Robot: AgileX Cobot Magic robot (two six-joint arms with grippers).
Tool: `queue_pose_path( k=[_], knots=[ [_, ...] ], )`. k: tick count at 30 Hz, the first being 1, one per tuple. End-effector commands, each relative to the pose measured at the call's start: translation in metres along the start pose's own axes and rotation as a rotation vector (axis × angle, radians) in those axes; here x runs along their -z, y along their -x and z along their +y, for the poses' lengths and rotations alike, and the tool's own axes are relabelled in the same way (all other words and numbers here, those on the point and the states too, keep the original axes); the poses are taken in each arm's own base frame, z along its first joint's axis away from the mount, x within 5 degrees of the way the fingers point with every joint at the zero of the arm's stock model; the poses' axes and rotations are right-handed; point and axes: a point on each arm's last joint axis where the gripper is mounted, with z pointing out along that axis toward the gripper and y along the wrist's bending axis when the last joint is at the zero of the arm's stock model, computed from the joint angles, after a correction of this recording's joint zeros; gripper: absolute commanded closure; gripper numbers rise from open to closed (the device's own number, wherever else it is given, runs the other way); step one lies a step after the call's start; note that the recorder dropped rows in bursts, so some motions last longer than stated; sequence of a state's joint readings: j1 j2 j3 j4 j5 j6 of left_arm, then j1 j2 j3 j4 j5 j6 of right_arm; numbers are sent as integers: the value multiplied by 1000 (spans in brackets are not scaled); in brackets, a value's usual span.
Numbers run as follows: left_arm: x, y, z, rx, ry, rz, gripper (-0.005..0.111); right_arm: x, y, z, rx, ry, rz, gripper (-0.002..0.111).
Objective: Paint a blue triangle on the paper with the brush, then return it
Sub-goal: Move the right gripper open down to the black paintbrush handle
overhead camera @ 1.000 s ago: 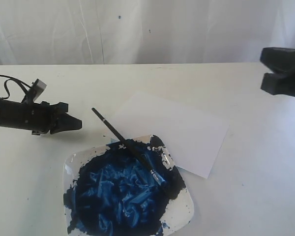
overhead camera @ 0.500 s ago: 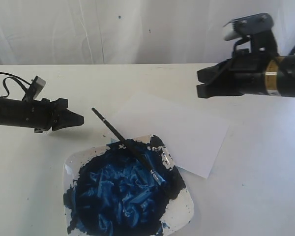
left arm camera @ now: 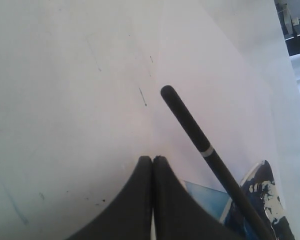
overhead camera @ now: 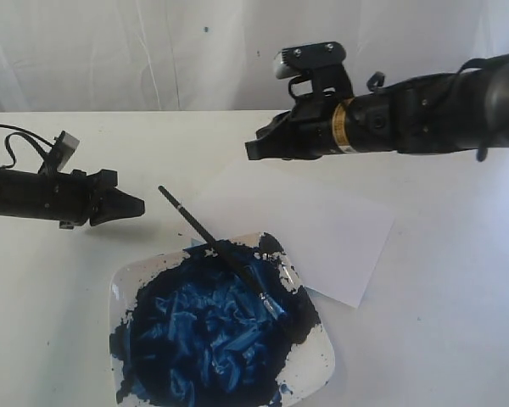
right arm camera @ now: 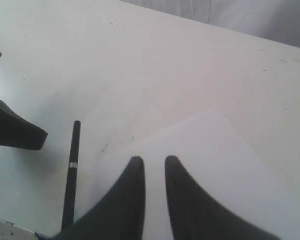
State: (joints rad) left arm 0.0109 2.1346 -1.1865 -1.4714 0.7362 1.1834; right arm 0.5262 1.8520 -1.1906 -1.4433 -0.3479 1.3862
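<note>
Plate (overhead camera: 119,292) front edge cut off by bottom of exterior view. Paint (overhead camera: 208,335) covers most of plate face; brush (overhead camera: 210,242) bristles lost in it. Paper (overhead camera: 322,229) near edge partly hidden under plate corner. Left arm (overhead camera: 25,195) runs off left edge, right arm (overhead camera: 441,106) off right. Both wrist views crop brush before bristles.

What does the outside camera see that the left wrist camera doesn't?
Only the exterior view shows the brush's bristles lying in the blue paint, and most of the plate. Only the left wrist view shows up close that the left gripper's jaws are pressed together. Both show the brush's black handle and a paint-smeared plate corner.
</note>
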Motion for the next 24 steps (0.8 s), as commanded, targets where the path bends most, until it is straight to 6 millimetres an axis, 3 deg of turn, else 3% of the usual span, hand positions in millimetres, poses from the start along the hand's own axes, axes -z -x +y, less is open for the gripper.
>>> queue_pose_path(
  k=[1, 4, 7, 14, 17, 24],
  knots=[
    [-1, 1, -1, 5, -18, -8, 107, -32, 4, 12, 13, 34, 0, 70],
    [-1, 1, -2, 5, -23, -6, 107, -50, 6, 18, 34, 38, -1, 48],
    [-1, 1, -2, 5, -25, -6, 107, -65, 5, 23, 50, -5, 9, 34],
    [-1, 1, -2, 1, -20, -7, 107, -96, -1, 44, -11, 43, 21, 32],
    [-1, 1, -2, -2, -20, -7, 107, -107, -6, 44, -70, 48, 31, 32],
    [-1, 2, -2, -11, -20, -21, 107, -119, -16, 50, -157, 134, 126, 32]
  ],
)
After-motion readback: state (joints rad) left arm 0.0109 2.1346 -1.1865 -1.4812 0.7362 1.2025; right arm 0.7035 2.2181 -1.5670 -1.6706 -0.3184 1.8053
